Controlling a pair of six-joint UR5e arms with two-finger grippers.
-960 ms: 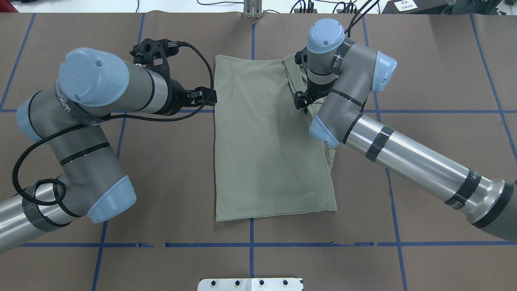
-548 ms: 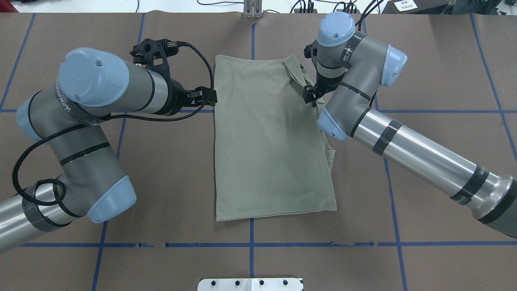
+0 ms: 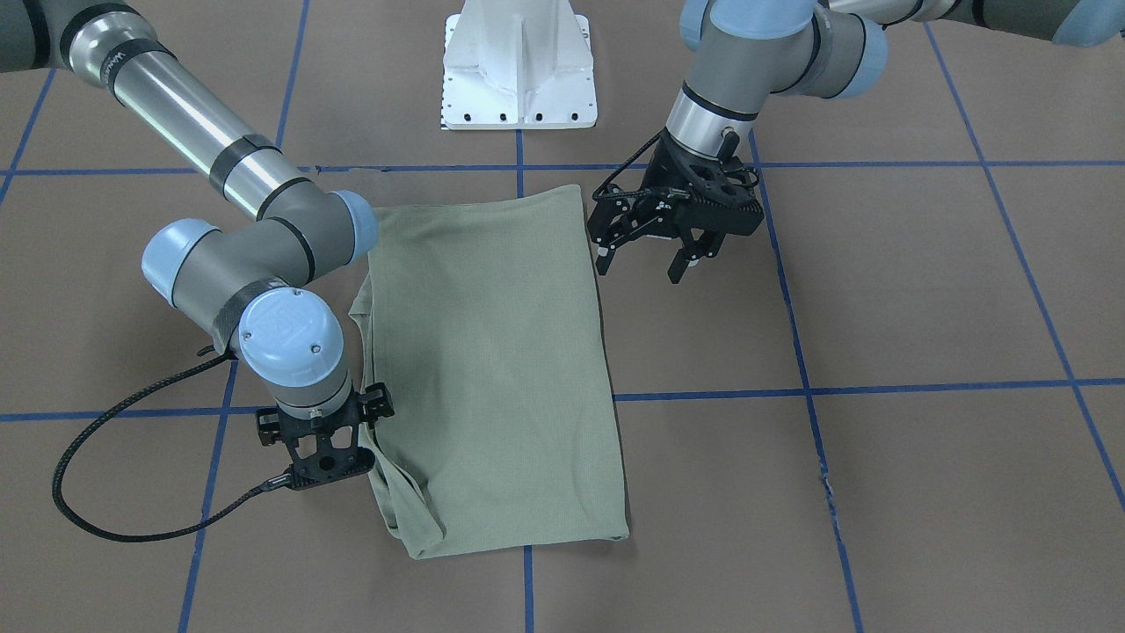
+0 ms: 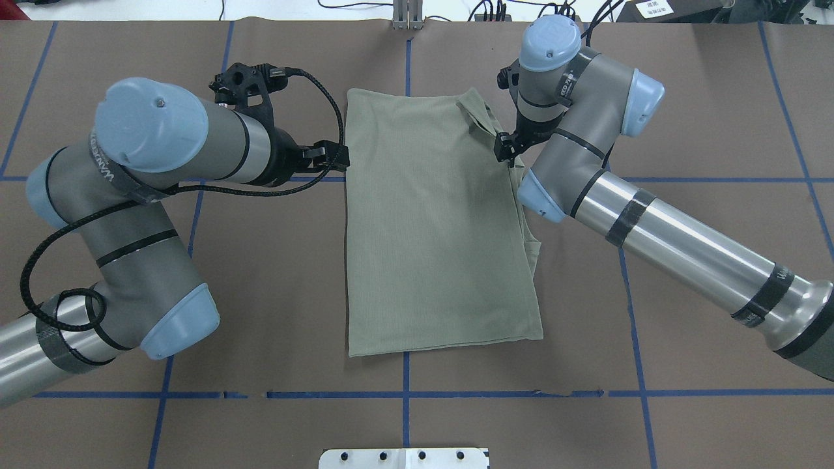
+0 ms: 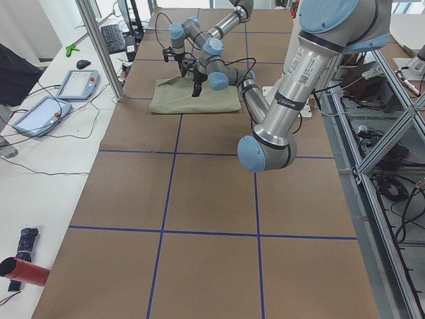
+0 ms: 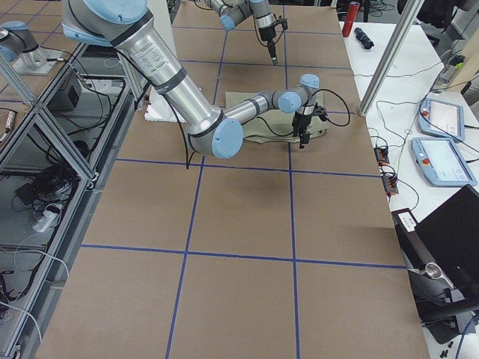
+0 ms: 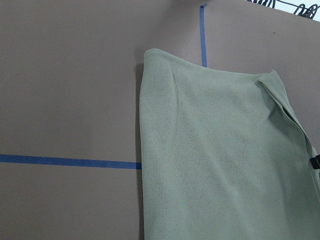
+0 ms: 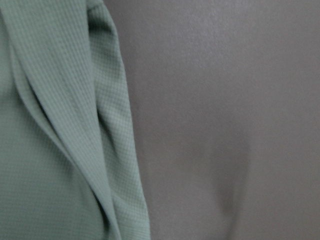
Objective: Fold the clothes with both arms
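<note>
The clothes are one sage-green shirt (image 4: 436, 228), folded into a long rectangle flat on the brown table, with a sleeve layer doubled along its right edge (image 8: 50, 150). My left gripper (image 3: 640, 271) hovers open just off the shirt's left edge (image 7: 150, 150), with nothing between its fingers. My right gripper (image 4: 505, 148) points straight down at the shirt's far right corner, beside the doubled edge. Its fingertips are hidden under the wrist. Its finger links splay out on both sides (image 3: 382, 406), and the cloth lies flat, not lifted.
The white pedestal base (image 3: 518, 66) stands at the robot's side of the table. A black cable (image 3: 105, 519) loops in the air beside the right wrist. Blue tape lines (image 4: 404, 394) grid the brown surface. Tablets (image 5: 80, 83) lie on a side bench.
My right gripper has drawn back off the shirt's folded layer, toward the far right corner. The shirt and the left arm have stayed put.
</note>
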